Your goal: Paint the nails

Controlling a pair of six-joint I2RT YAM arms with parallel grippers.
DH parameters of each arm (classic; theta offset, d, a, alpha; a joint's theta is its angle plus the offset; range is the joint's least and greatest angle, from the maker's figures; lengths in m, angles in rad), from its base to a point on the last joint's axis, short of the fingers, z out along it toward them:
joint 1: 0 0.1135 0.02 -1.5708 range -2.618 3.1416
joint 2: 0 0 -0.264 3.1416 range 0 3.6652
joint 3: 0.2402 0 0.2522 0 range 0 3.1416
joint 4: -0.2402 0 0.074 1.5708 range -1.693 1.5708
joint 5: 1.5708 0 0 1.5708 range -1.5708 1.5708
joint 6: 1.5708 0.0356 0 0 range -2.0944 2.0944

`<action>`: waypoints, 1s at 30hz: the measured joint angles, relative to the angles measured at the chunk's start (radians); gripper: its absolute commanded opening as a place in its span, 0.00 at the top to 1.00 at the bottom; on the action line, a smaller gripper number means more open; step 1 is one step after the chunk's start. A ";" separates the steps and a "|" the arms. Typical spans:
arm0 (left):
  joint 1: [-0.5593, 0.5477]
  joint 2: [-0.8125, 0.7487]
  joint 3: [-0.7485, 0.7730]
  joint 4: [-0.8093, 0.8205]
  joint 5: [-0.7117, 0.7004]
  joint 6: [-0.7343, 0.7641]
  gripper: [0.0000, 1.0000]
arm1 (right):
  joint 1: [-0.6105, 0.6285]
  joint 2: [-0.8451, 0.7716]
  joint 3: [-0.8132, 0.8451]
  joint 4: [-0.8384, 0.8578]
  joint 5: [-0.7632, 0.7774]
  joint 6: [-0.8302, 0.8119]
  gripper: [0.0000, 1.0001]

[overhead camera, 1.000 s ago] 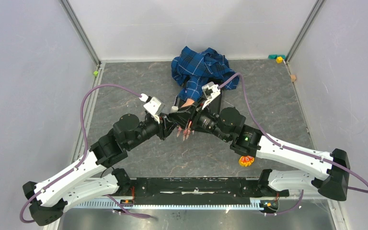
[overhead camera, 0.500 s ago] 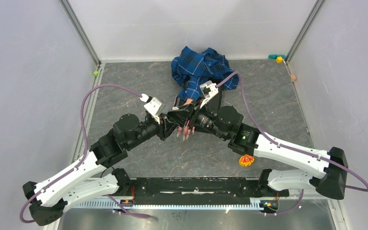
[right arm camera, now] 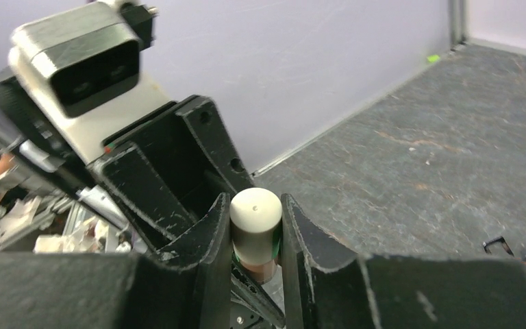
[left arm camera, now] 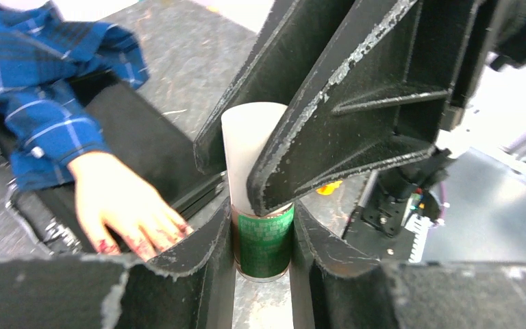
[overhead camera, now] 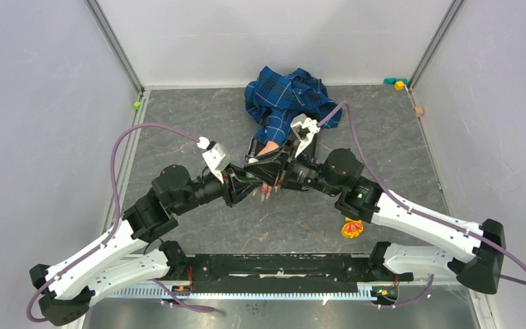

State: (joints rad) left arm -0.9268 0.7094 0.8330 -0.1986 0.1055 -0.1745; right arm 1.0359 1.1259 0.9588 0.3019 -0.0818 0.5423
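Camera top: left gripper (overhead camera: 249,181) and right gripper (overhead camera: 279,175) meet mid-table, nails (overhead camera: 266,192) apparently just near of them, mannequin hand (overhead camera: 268,147) beyond | left wrist: left gripper clamps bottle (left arm camera: 264,243), nails just beside it | right wrist: right gripper closed on bottle's white cap (right arm camera: 255,212).

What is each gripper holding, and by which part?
Both hold one small bottle: left gripper on its green-labelled body, right gripper on its pale cap.

Most of the nails (left arm camera: 102,245) behind the left fingers (left arm camera: 195,271)
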 measured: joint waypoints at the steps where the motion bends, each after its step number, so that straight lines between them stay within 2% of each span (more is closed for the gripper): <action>1: 0.000 -0.001 0.000 0.013 0.027 0.000 0.98 | -0.007 -0.013 -0.002 0.000 -0.038 -0.013 1.00; 8: 0.007 0.012 0.002 0.101 0.269 -0.002 0.98 | -0.039 -0.088 -0.006 0.003 -0.269 -0.112 1.00; 13: 0.011 0.043 0.012 0.151 0.425 -0.009 0.98 | -0.046 -0.134 -0.017 0.005 -0.381 -0.159 1.00; 21: 0.017 0.071 0.018 0.195 0.552 -0.024 0.98 | -0.051 -0.165 -0.038 0.027 -0.483 -0.185 0.98; 22: 0.017 0.071 0.018 0.196 0.556 -0.025 0.98 | -0.051 -0.165 -0.039 0.031 -0.488 -0.185 0.91; 25: 0.018 0.069 0.018 0.196 0.557 -0.026 0.98 | -0.051 -0.165 -0.041 0.039 -0.496 -0.189 0.45; 27: 0.018 0.062 0.018 0.190 0.541 -0.026 0.98 | -0.051 -0.167 -0.043 0.042 -0.494 -0.191 0.26; 30: 0.023 0.043 0.011 0.162 0.480 -0.026 0.98 | -0.051 -0.195 -0.051 0.043 -0.470 -0.208 0.15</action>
State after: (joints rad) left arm -0.9039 0.7521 0.8436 -0.0368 0.5858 -0.2008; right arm 0.9852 0.9306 0.9077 0.3450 -0.5518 0.3347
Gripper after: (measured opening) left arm 0.349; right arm 0.759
